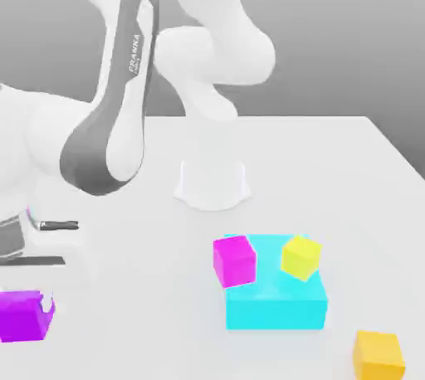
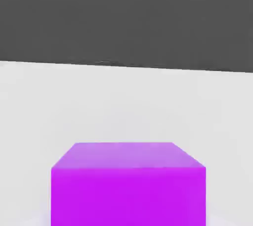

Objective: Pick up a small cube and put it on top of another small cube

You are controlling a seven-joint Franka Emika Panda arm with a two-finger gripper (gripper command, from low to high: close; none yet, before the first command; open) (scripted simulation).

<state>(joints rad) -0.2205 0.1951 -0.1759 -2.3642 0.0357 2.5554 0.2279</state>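
1. While the arm (image 1: 112,133) leans low over the table (image 1: 332,171), its dark link carries the word FRANKA in white letters — a smaller line beneath is unreadable.
2. Down at the exterior view's lower left sits the small cube (image 1: 21,315) — plain violet-purple, flat faces, no markings.
3. From the hand view, that cube (image 2: 128,185) looms close, resting on the white surface.
4. The gripper (image 1: 29,308) is just above the small cube, holding nothing.
5. Nearby, a magenta cube (image 1: 233,260) and a yellow cube (image 1: 300,256) sit on the large cyan block (image 1: 276,299); an orange cube (image 1: 378,355) lies apart.
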